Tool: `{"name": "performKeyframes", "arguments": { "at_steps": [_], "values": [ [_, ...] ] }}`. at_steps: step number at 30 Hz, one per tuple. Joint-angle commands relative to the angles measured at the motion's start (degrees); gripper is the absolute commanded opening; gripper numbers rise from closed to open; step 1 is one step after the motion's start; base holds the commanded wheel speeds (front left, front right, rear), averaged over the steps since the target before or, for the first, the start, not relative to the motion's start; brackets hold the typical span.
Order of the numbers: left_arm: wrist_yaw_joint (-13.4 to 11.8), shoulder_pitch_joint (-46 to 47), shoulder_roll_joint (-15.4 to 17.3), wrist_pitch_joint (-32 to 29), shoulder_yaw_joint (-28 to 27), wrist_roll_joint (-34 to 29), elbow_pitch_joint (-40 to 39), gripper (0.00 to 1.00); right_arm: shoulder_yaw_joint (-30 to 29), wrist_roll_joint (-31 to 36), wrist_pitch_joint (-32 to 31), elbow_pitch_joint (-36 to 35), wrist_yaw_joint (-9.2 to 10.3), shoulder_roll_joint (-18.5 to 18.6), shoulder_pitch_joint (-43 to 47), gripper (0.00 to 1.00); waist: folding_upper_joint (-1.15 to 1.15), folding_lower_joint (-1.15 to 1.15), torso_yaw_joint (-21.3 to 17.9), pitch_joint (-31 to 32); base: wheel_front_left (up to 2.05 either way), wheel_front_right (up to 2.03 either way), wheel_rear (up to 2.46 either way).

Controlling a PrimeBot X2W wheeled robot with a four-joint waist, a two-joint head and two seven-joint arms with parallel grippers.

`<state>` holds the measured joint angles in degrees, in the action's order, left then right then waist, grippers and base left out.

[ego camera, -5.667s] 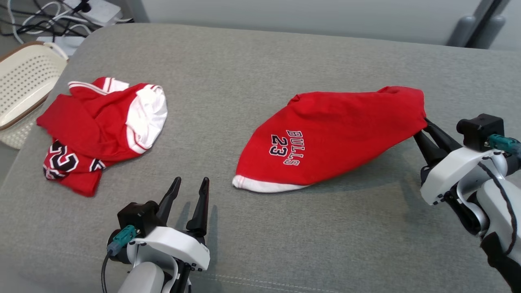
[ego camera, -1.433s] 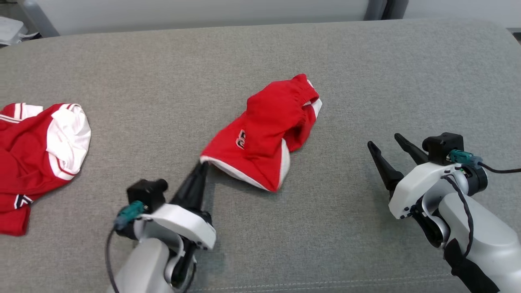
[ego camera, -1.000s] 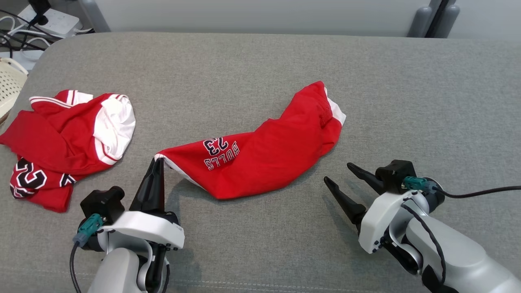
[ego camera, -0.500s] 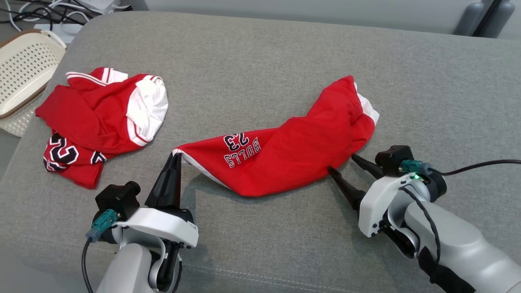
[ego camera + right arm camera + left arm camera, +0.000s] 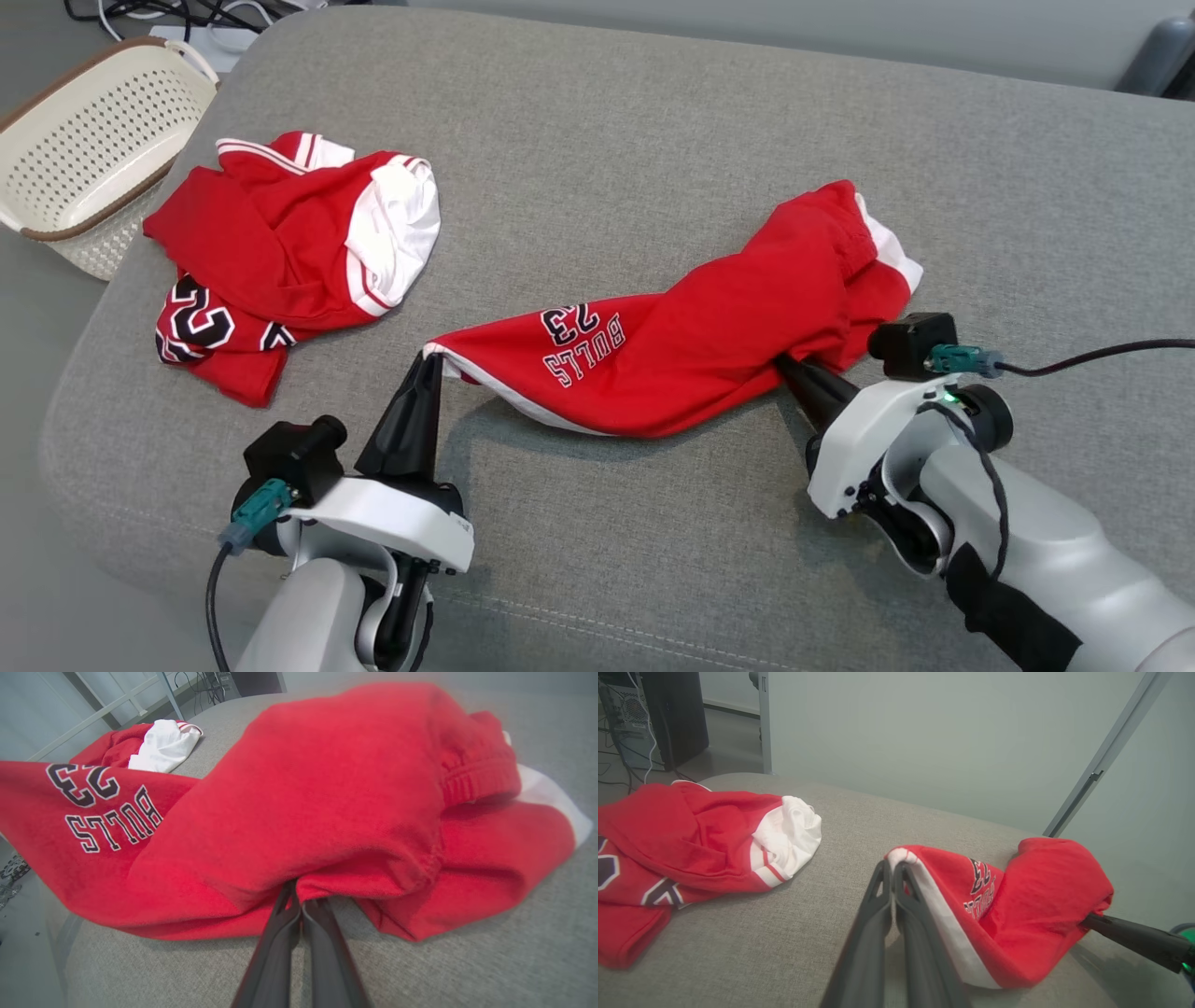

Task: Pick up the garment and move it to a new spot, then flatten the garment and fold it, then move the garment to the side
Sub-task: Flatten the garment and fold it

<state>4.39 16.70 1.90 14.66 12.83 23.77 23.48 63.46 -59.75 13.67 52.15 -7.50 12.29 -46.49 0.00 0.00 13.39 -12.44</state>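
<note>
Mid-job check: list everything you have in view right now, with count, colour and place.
shorts: one, red with white trim, mid-cushion, stretched between both end effectors
clothing heap: one, red and white, crumpled on the cushion's left part
basket: one, cream with a brown rim, beside the cushion's far left corner
cushion: one, grey, under all the clothing
left end effector: one, dark fingers, shut on the shorts' white-trimmed corner
right end effector: one, dark fingers, shut on the shorts' other end
</note>
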Motion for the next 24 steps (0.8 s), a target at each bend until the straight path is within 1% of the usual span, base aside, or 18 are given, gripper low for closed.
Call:
{"name": "performKeyframes", "arguments": {
  "at_steps": [1, 3, 4, 5, 10, 14, 17, 20, 22, 24],
  "values": [
    [-0.1, 1.2, 1.0, 0.3, -3.0, -0.3, -1.8, 0.0, -1.7, -1.4, 1.2, -2.5, 0.01, 1.2, 0.1, 0.0, 0.0, 0.0, -1.0, 1.0, 0.0, 0.0, 0.0],
    [0.0, 0.9, 1.0, 0.3, -4.7, -0.9, -1.8, 0.0, -5.6, -2.7, 1.3, -6.2, 0.01, 2.6, 0.6, 0.0, 0.0, 0.0, -2.2, 2.0, 0.0, 0.0, 0.0],
    [0.0, 0.9, 1.0, 0.3, -4.7, -0.9, -1.8, 0.0, -5.6, -2.7, 1.3, -6.2, 0.01, 2.6, 0.6, 0.0, 0.0, 0.0, -2.2, 2.0, 0.0, 0.0, 0.0],
    [0.0, 0.8, 1.0, 0.3, -5.6, -1.3, -1.9, 0.0, -7.6, -2.8, 1.3, -8.2, 0.01, 3.5, 1.0, 0.0, 0.0, 0.0, -2.9, 2.5, 0.0, 0.0, 0.0],
    [0.6, 0.0, 1.0, 0.3, -9.5, -3.5, -2.7, 0.0, -14.8, -1.2, 1.3, -17.8, 0.01, 7.5, 4.1, 0.0, 0.0, 0.0, -7.0, 5.9, 0.0, 0.0, 0.0],
    [1.4, -0.8, 1.0, 0.3, -11.5, -5.4, -4.0, 0.0, -17.5, 0.2, 1.3, -23.6, 0.01, 10.5, 5.8, 0.0, 0.0, 0.0, -10.0, 8.2, 0.0, 0.0, 0.0],
    [1.8, -1.1, 1.0, 0.3, -12.1, -6.2, -5.2, 0.0, -17.3, 0.3, 0.5, -27.6, 0.01, 13.1, 6.4, 0.0, 0.0, 0.0, -11.6, 8.5, 0.0, 0.0, 0.0],
    [2.0, -0.8, 1.0, 0.3, -12.1, -6.3, -5.9, 0.0, -17.9, -0.9, -3.5, -32.1, 0.01, 15.7, 7.2, 0.0, 0.0, 0.0, -12.4, 8.1, 0.0, 0.0, 0.0],
    [2.1, -0.5, 1.0, 0.3, -11.5, -6.3, -6.0, 0.0, -18.6, -2.3, -7.6, -34.8, 0.01, 17.2, 8.0, 0.0, 0.0, 0.0, -12.4, 7.4, 0.0, 0.0, 0.0],
    [2.2, 0.1, 1.0, 0.3, -10.5, -6.2, -5.6, 0.0, -19.6, -4.6, -12.0, -36.2, 0.01, 17.9, 8.7, 0.0, 0.0, 0.0, -12.0, 6.4, 0.0, 0.0, 0.0]
  ]
}}
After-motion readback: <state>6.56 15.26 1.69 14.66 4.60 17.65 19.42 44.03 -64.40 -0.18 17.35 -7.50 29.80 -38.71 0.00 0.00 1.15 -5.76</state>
